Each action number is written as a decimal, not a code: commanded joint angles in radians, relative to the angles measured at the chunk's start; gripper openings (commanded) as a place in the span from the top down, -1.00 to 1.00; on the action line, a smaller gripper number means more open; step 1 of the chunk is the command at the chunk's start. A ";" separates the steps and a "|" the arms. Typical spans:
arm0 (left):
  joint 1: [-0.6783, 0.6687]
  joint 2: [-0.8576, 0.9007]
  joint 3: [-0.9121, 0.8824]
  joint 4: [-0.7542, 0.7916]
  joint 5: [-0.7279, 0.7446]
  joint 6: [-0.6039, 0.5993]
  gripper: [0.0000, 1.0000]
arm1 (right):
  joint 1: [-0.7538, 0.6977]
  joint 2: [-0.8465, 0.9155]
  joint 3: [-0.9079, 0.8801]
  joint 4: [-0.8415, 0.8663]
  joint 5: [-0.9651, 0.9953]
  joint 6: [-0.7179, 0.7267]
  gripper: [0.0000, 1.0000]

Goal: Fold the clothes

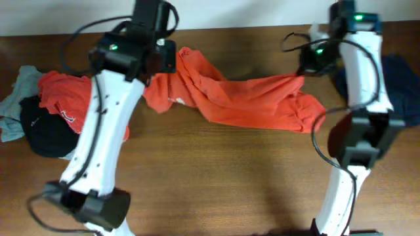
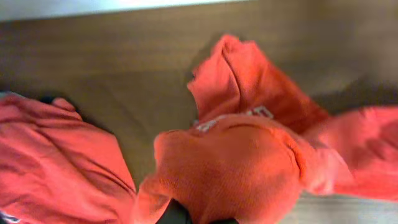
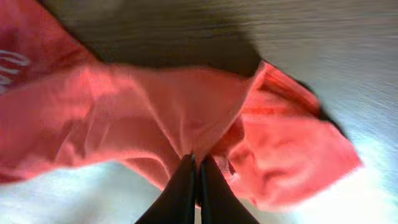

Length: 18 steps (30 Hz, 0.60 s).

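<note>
Noting the orange T-shirt (image 1: 256, 98) strung crumpled across the far side of the desk (image 1: 216, 177): right jaws closed tight on a thin fold, left jaws buried under bunched cloth, so we cannot make out their opening. We judge the thin pinch could slip if pulled taut, or the twisted cloth could fold in crooked.

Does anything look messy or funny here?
Yes. The orange-red T-shirt is bunched into a crumpled rope across the table, one end pinched in the right gripper, not lying flat. Other clothes sit heaped at the table's left edge.
</note>
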 commanded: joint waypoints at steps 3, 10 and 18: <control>-0.021 0.035 -0.024 0.032 -0.015 0.016 0.99 | 0.014 0.052 0.005 -0.002 -0.043 -0.010 -0.32; -0.021 0.035 -0.024 0.067 -0.015 0.016 0.99 | -0.003 -0.006 0.052 -0.170 -0.077 -0.077 -0.59; -0.021 0.035 -0.024 0.087 -0.020 0.016 0.99 | 0.071 -0.010 0.025 -0.278 -0.072 -0.130 -0.20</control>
